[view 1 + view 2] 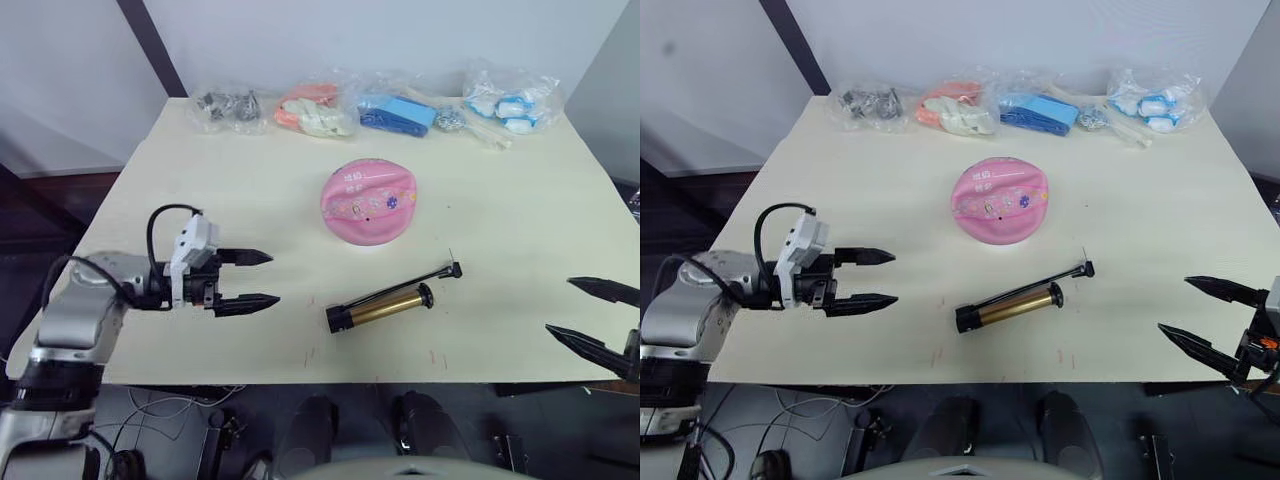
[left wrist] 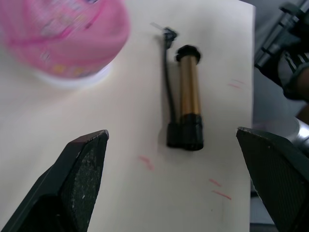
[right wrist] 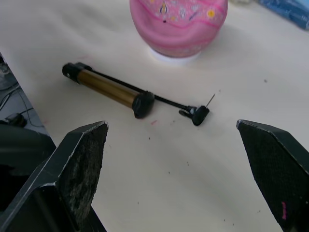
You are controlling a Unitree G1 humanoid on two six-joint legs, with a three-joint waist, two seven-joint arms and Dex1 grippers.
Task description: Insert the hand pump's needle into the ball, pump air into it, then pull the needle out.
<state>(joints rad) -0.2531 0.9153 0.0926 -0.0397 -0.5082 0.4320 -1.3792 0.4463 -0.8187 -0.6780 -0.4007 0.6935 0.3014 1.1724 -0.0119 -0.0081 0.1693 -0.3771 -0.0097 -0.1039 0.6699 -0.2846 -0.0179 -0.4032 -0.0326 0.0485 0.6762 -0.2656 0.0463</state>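
Observation:
The pink ball (image 1: 368,203) sits dented near the middle of the table, on a small white ring. In front of it the brass hand pump (image 1: 382,307) lies flat, its black hose running alongside to a fitting (image 1: 455,269) with the needle (image 3: 211,100) sticking up. My left gripper (image 1: 250,279) hovers open over the front left of the table, pointing at the pump. Open as well, my right gripper (image 1: 590,317) is at the table's front right corner, apart from the pump. Nothing is held.
Along the table's (image 1: 520,240) far edge lie several clear bags: dark metal parts (image 1: 228,107), orange-white items (image 1: 312,112), blue items (image 1: 398,113) and blue-white items (image 1: 510,105). Faint red marks (image 1: 310,352) dot the front edge.

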